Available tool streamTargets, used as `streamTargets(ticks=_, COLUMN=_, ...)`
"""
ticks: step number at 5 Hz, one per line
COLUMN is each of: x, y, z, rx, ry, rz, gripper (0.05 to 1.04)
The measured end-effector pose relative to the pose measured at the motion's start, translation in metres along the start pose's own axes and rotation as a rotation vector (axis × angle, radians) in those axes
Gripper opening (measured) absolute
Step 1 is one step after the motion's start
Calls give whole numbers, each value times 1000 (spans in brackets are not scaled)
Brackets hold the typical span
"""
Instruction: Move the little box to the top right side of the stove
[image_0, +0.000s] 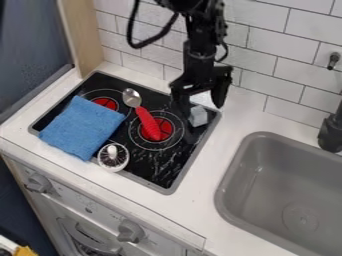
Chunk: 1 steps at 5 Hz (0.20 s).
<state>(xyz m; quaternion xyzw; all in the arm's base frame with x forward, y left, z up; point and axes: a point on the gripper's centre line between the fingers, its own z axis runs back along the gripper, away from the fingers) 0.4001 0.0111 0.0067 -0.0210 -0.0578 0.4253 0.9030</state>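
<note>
We see the end effector (200, 105), fingers apart. Just below it, the little grey box (198, 116) sits on the stove (152, 166).

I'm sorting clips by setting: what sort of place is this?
Probably a toy or mock-up kitchen: a black stovetop with red burner centres, a grey rectangular sink and white wall tiles show it.
</note>
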Motion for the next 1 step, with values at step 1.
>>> streamTargets(ticks=1, x=2, y=7, z=21, rx=-46, ry=-26, rz=-7, gripper=1002)
